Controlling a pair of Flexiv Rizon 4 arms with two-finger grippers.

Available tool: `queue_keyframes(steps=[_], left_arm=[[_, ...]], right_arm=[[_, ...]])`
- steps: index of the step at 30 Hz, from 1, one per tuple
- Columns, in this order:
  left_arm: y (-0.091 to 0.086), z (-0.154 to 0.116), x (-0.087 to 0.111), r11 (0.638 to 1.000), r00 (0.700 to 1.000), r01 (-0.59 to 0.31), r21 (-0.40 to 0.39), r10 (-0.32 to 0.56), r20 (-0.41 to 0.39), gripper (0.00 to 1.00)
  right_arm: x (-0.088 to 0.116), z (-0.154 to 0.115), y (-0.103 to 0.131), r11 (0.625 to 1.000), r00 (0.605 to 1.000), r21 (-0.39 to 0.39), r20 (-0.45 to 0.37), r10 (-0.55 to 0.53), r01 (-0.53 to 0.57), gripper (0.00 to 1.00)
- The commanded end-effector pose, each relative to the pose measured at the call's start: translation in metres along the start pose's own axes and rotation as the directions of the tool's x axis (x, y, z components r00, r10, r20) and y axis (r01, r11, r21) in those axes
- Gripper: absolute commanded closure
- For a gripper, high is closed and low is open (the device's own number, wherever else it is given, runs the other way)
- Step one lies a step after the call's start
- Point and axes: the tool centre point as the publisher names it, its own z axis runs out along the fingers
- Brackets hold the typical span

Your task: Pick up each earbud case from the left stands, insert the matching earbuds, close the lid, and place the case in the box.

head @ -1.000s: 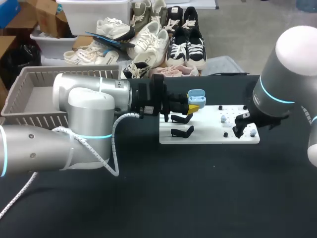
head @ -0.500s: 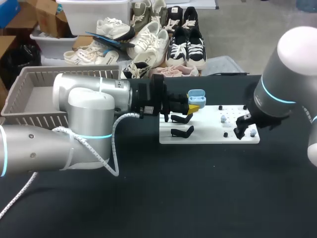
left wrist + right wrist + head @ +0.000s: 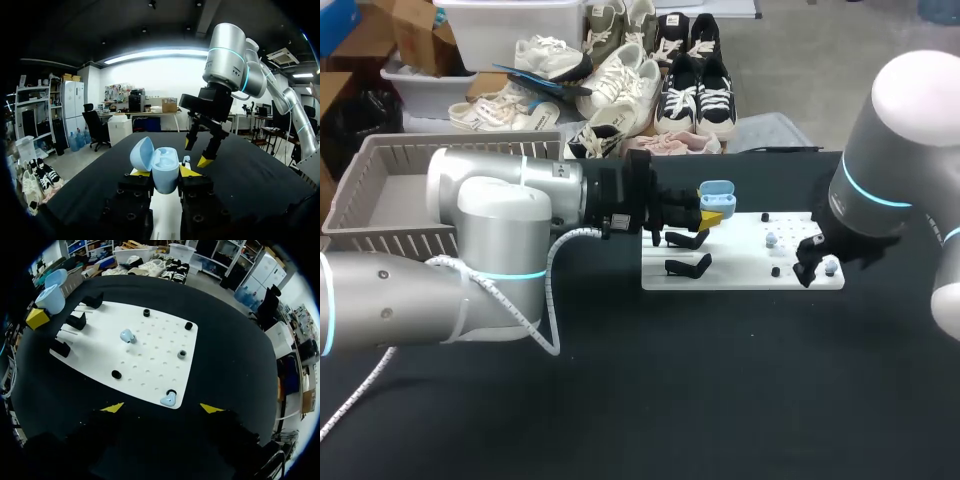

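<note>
Right now, my left gripper clamped on pale blue earbud case, lid open, held at left end of white board, just beside black stands. My right gripper spread wide, nothing held, hanging over board's right end. I see blue earbud at board edge below it, second earbud mid-board. Board lies on dark desk.

Even overhead light, soft sheen on the left arm, faint shadows on the white board
</note>
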Motion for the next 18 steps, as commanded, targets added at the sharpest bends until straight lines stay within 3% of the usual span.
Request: queue_keyframes(steps=[1, 3, 10, 18], left_arm=[[-0.0008, -0.0004, 0.0005, 1.0, 1.0, -0.001, -0.003, 0.001, 0.002, 1.0], [-0.0008, -0.0004, 0.0005, 1.0, 1.0, -0.001, -0.003, 0.001, 0.002, 1.0], [-0.0008, -0.0004, 0.0005, 1.0, 1.0, -0.001, -0.003, 0.001, 0.002, 1.0], [-0.0008, -0.0004, 0.0005, 1.0, 1.0, -0.001, -0.003, 0.001, 0.002, 1.0]], right_arm=[[0.0023, -0.0008, 0.0004, 1.0, 1.0, 0.004, 0.007, 0.004, -0.004, 0.18], [0.0024, -0.0005, 0.0002, 1.0, 1.0, 0.005, 0.007, 0.004, -0.004, 0.2], [0.0017, 0.0021, -0.002, 1.0, 1.0, 0.013, 0.002, 0.003, -0.003, 0.4], [-0.0013, 0.0054, -0.0034, 1.0, 1.0, 0.017, -0.009, -0.003, 0.003, 0.47]])
